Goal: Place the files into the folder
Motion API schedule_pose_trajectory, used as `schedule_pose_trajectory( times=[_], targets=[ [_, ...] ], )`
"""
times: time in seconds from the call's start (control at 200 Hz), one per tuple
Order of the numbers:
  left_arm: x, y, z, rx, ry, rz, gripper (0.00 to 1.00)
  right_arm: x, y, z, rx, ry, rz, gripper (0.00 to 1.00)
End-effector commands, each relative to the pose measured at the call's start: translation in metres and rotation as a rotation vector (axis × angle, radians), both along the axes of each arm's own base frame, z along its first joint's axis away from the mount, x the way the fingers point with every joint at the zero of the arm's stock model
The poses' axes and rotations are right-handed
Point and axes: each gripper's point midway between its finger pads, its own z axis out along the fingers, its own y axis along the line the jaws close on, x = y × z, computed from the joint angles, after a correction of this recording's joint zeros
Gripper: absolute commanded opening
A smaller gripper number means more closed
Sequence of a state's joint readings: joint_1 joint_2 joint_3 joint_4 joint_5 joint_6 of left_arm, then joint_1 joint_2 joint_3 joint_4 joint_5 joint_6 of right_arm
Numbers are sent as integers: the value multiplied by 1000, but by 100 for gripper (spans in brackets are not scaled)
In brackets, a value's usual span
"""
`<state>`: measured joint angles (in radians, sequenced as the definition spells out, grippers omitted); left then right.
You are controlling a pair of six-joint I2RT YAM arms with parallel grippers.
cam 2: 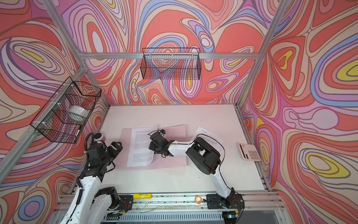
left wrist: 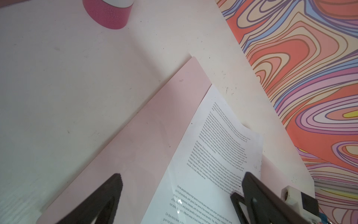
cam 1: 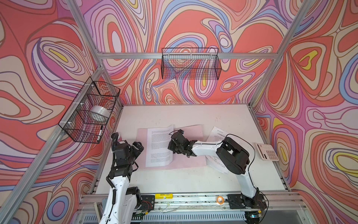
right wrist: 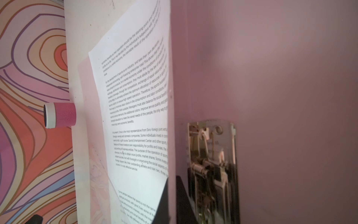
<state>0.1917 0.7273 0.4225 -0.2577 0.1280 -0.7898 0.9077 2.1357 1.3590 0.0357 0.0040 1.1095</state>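
Folder: You have the pale pink folder [cam 1: 193,161] [cam 2: 174,161] lying open and flat in the middle of the white table [cam 1: 184,180] [cam 2: 164,180] in both top views.
Metal clip: In the right wrist view you see the metal clip [right wrist: 213,164] on the folder's [right wrist: 271,77] inner face, just beside the gripper fingers.
Printed sheet: One printed sheet [cam 1: 158,147] [cam 2: 141,149] lies on the folder's left half. Its far edge overhangs the folder's far edge a little. Its spine-side edge is raised off the pink surface, plain in the right wrist view [right wrist: 135,97].
Right gripper: Your right gripper [cam 1: 171,149] [cam 2: 153,148] [right wrist: 172,178] reaches across to the folder's middle, fingers pressed together on that raised edge of the sheet.
Left gripper: Your left gripper [cam 1: 138,148] [cam 2: 116,147] [left wrist: 182,175] hangs by the folder's left edge, fingers spread wide. In its wrist view one finger sits over bare folder [left wrist: 145,135], the other over the sheet [left wrist: 213,155].
Headed sheets: The headed sheets [cam 1: 217,133] [cam 2: 203,131] lie on the table to the right of the folder, partly under your right arm. You cannot tell whether they touch the folder.
Calculator: The calculator [cam 1: 267,151] [cam 2: 249,152] rests near the table's right edge, well apart from the folder.
Pink cylinder: A pink cylinder [left wrist: 108,13] [right wrist: 60,115] [cam 2: 99,136] stands near the table's left edge, beyond your left gripper.
Wire basket: The wire basket [cam 1: 77,126] on the left wall holds a tape roll [cam 1: 99,114] and a marker [cam 1: 100,132].
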Motion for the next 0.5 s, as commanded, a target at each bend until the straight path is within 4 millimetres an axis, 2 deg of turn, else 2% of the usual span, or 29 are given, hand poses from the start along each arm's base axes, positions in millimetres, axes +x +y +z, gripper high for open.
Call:
schedule_pose_trajectory(
  times=[0.0,0.215,0.496],
  targets=[
    [-1,1,-3,-6,-4,9,97,-2,12,-3,-8,-4,9,0],
    [-2,1,-2,-6,-5,9,97,-12,30,-6,-14,1,41,0],
    [-2,1,-2,-8,-6,9,97,-16,30,-20,-27,19,29,0]
  ],
)
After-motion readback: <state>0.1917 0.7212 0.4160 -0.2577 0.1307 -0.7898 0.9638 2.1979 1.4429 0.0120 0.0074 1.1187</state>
